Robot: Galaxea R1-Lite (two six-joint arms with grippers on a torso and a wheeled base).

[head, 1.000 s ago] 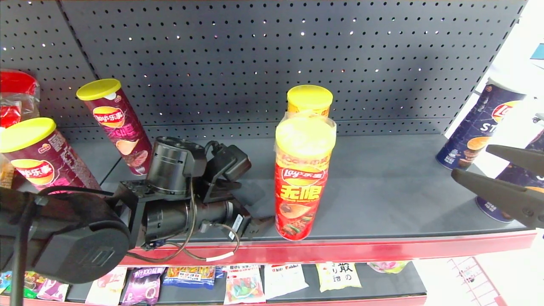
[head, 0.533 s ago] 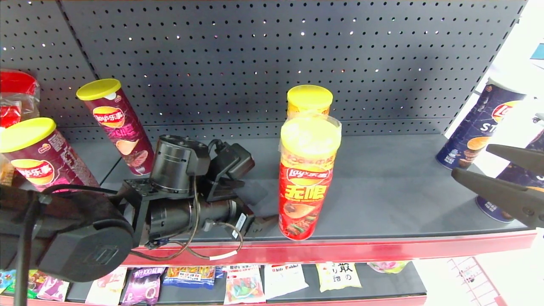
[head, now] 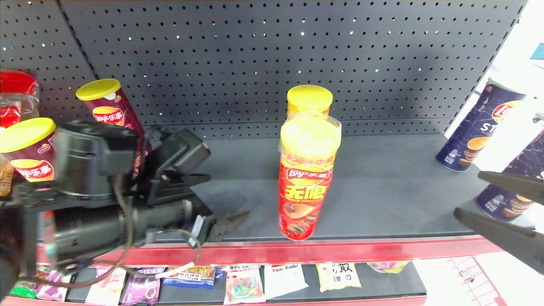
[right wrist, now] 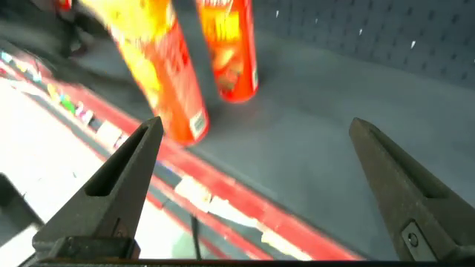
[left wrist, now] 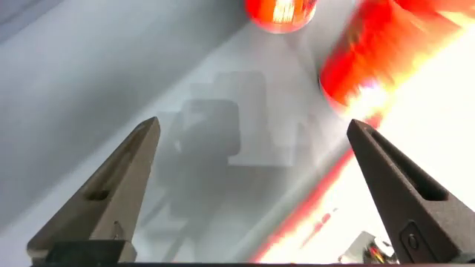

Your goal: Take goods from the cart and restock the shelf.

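A red chips can [head: 304,182] with a yellow lid stands upright near the shelf's front edge, with a second yellow-lidded can [head: 309,100] right behind it. My left gripper [head: 225,199] hangs open to the left of the red can, apart from it and holding nothing. In the left wrist view the gripper [left wrist: 252,126] is spread wide over the grey shelf board [left wrist: 111,74], with the red can [left wrist: 364,59] off to one side. My right gripper [head: 467,192] is open at the shelf's right end. In its wrist view that gripper [right wrist: 256,126] is empty, with the two red cans [right wrist: 178,81] beyond.
Two maroon cans [head: 112,114] stand at the shelf's left and blue cans [head: 480,123] at its right. The grey board [head: 382,187] between the red can and the blue cans is bare. A red lip [head: 340,250] edges the shelf; snack packets [head: 242,282] lie below.
My left arm has drawn back to the left, away from the red can, which stays standing on the shelf. The right gripper's fingers sit lower.
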